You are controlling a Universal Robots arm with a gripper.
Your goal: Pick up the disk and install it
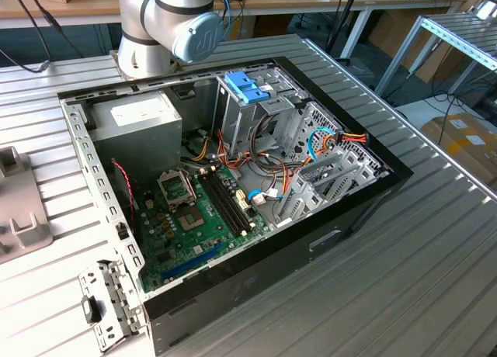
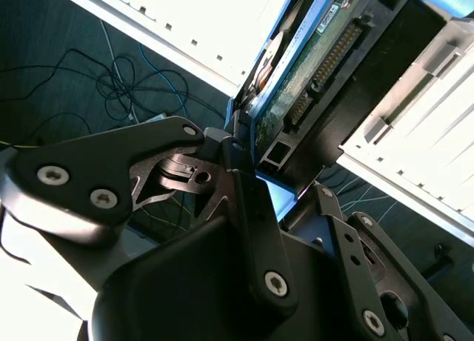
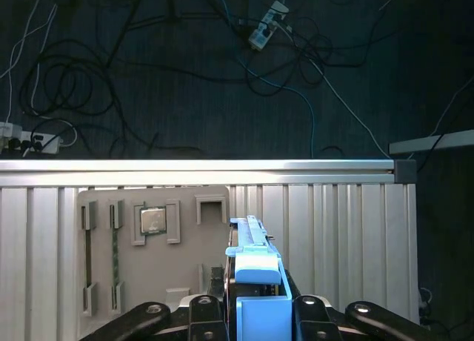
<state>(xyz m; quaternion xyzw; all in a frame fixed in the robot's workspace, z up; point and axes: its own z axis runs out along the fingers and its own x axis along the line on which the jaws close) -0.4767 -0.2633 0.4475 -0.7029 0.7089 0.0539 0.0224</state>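
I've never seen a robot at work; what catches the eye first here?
A black computer case lies open in the middle of the exterior view, its green circuit board and coloured cables bared. In both wrist views the black tool clamps a flat rectangular disk framed by light-blue plastic rails.

The disk (image 3: 255,270) showed smooth light-blue plastic rails and a bare circuit board, between the end effector's (image 2: 280,179) matt black metal fingers (image 2: 248,207). The table (image 1: 435,279) was ribbed pale aluminium; the computer case (image 1: 272,275) was bare grey metal inside.
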